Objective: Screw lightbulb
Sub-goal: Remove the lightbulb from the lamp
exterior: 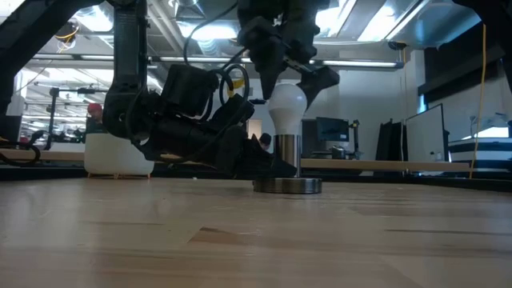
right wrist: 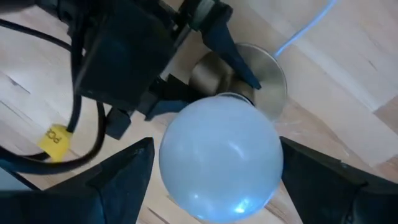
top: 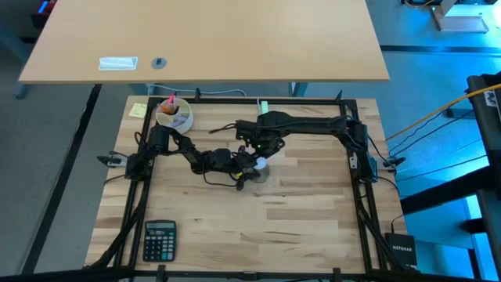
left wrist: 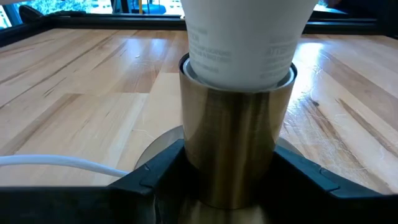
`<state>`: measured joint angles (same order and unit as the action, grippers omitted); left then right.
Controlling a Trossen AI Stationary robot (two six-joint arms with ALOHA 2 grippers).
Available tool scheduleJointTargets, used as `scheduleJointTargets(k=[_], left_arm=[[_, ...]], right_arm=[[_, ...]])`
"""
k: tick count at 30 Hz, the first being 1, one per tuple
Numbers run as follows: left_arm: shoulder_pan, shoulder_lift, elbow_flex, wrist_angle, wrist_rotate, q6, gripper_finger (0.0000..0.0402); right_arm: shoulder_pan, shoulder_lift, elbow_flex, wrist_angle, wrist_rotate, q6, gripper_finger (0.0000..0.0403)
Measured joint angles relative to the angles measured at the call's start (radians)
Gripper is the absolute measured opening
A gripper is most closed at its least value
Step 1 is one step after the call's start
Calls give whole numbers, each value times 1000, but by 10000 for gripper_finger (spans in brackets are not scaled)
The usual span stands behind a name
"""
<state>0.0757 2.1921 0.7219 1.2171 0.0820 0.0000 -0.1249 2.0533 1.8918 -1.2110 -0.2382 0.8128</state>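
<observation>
The white lightbulb (exterior: 286,104) stands upright with its neck (left wrist: 239,50) inside the brass-coloured socket sleeve (left wrist: 230,143). The socket rises from a round metal base disc (exterior: 286,186) that lies flat on the wooden table. My left gripper (top: 249,167) lies low at the socket, shut on its sleeve. My right gripper (right wrist: 217,155) comes down from above and is shut on the bulb's globe (right wrist: 217,155). The bulb's screw base is hidden inside the sleeve. My left gripper pinches the socket's upright sleeve (left wrist: 186,149) between its two fingers (left wrist: 155,177), low on the sleeve just above the disc. The fingers come level from the table's left. The socket stands upright on its disc on the table. My right gripper holds the bulb's round globe at its widest part (right wrist: 168,155), one finger (right wrist: 124,177) on each side. The fingers point down from above. The bulb stands upright in the socket.
A thin white cord (left wrist: 56,163) runs from the socket across the table. A calculator (top: 160,239) lies near the front left. A bowl with small items (top: 174,116) and a yellow note (top: 138,110) sit at the back left. A pale green block (top: 264,104) is at the back edge.
</observation>
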Motion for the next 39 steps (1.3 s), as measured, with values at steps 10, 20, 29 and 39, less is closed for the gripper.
scheduleJointTargets(k=[10, 20, 29, 39], left_arm=[[0, 0, 0, -3, 0, 6, 191], [1, 0, 0, -3, 0, -1, 192], [1, 0, 0, -3, -2, -1, 192], [2, 1, 0, -2, -1, 8, 192]], right_arm=[[0, 0, -1, 12, 2, -363, 331], [2, 0, -1, 15, 53, -1220, 331], [5, 0, -1, 28, 55, -1465, 331], [28, 0, -1, 28, 89, -1383, 327]])
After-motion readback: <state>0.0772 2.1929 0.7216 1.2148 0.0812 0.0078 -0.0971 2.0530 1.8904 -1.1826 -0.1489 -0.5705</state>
